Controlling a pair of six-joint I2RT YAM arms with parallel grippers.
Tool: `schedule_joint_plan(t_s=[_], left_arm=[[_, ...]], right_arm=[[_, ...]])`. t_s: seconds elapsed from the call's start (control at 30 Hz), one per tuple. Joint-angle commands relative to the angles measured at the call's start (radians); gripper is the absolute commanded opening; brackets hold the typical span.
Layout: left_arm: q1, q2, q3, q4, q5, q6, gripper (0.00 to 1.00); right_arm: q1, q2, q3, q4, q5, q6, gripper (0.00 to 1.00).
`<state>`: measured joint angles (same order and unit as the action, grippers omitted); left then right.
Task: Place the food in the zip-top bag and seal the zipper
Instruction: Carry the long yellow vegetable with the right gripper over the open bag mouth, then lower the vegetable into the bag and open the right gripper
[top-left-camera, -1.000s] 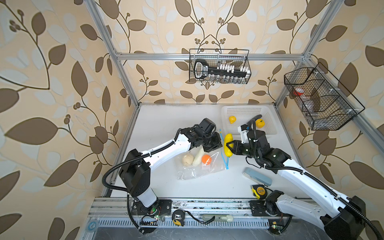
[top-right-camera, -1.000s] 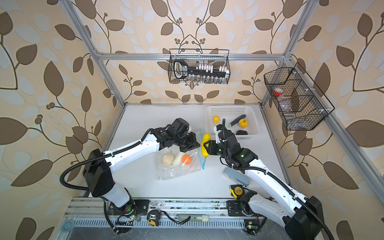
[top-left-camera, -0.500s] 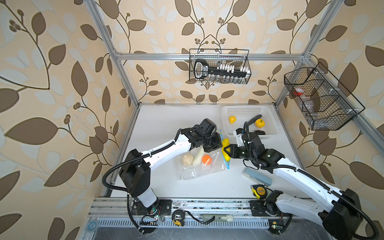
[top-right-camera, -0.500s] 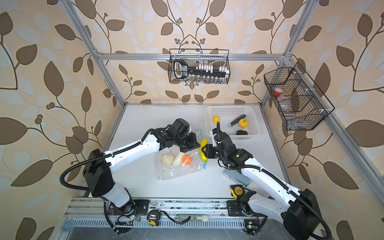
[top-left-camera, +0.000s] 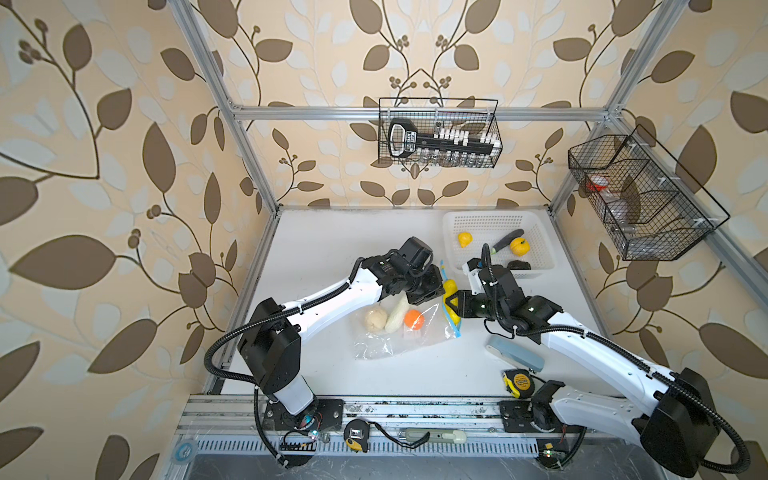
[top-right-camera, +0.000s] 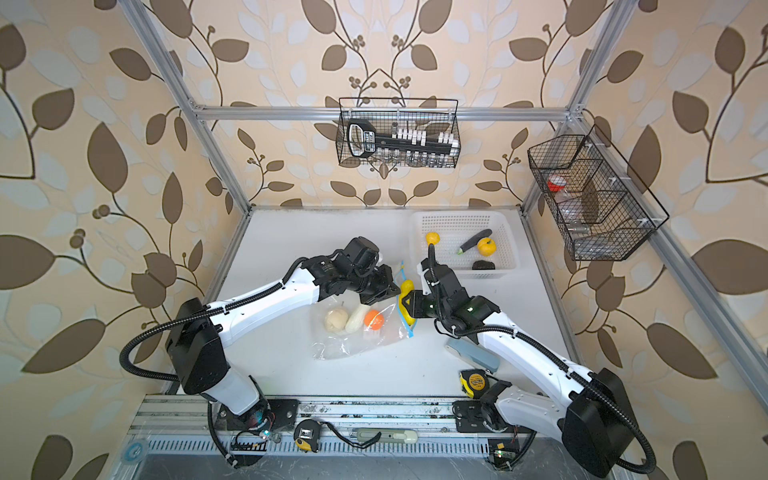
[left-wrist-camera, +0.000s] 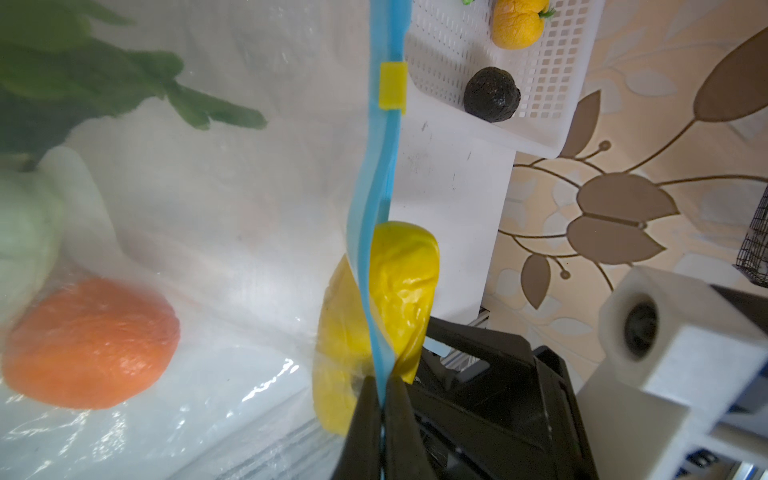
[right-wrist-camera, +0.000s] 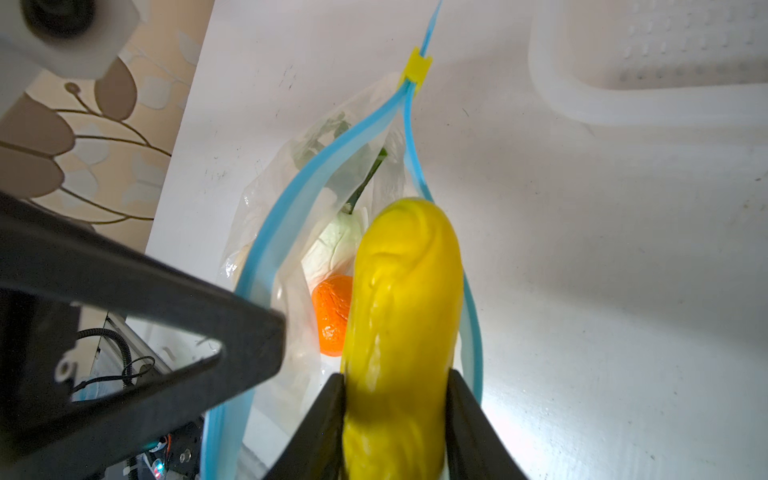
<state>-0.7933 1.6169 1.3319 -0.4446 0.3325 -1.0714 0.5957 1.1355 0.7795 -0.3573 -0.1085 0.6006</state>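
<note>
The clear zip-top bag (top-left-camera: 395, 340) lies mid-table and holds an orange piece (top-left-camera: 413, 319), a beige piece (top-left-camera: 376, 320) and a pale green-white piece (top-left-camera: 395, 316); leafy green (left-wrist-camera: 83, 70) shows through the plastic. My left gripper (left-wrist-camera: 381, 386) is shut on the upper lip of the light-blue zipper (left-wrist-camera: 376, 208) and holds the mouth apart. The yellow slider tab (right-wrist-camera: 417, 66) sits at the zipper's far end. My right gripper (right-wrist-camera: 395, 386) is shut on a long yellow food piece (right-wrist-camera: 407, 291), whose tip lies between the two zipper lips.
The white perforated basket (top-left-camera: 490, 215) at the back right holds two yellow pieces, a dark green piece (top-left-camera: 507, 240) and a near-black one (top-left-camera: 518, 264). A blue-grey case (top-left-camera: 515, 353) and a tape measure (top-left-camera: 518, 383) lie front right. Wire baskets hang on the walls.
My right gripper has lowered the yellow piece at the bag's mouth. The left gripper has kept its hold on the zipper lip in place.
</note>
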Motion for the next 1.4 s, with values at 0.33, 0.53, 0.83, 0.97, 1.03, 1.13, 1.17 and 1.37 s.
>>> schedule_joint_plan(t_s=[0.33,0.53,0.83,0.97,1.03,1.13,1.17,1.37], left_arm=[[-0.011,-0.008,0.05,-0.001,-0.012,0.006,0.0],[-0.011,-0.008,0.047,-0.001,-0.012,0.006,0.0],[-0.011,-0.007,0.048,0.0,-0.012,0.005,0.0],[-0.011,-0.007,0.047,0.003,-0.012,0.005,0.0],[-0.011,-0.006,0.048,0.003,-0.012,0.005,0.0],[-0.011,-0.004,0.047,0.004,-0.01,0.005,0.0],[-0.011,-0.005,0.049,0.004,-0.01,0.005,0.0],[-0.011,-0.003,0.048,0.004,-0.01,0.005,0.0]], right_arm=[[0.01,0.018,-0.017,0.0,-0.003,-0.032,0.41],[0.01,0.024,-0.012,0.004,-0.008,-0.036,0.42],[0.011,0.031,-0.008,-0.003,0.006,-0.039,0.46],[0.012,0.03,-0.009,-0.002,0.007,-0.039,0.49],[0.012,0.03,-0.008,-0.002,0.007,-0.04,0.49],[0.013,0.035,0.0,-0.006,0.012,-0.047,0.52],[0.013,0.036,0.003,-0.007,0.012,-0.048,0.52],[0.015,0.04,0.003,-0.006,0.011,-0.048,0.52]])
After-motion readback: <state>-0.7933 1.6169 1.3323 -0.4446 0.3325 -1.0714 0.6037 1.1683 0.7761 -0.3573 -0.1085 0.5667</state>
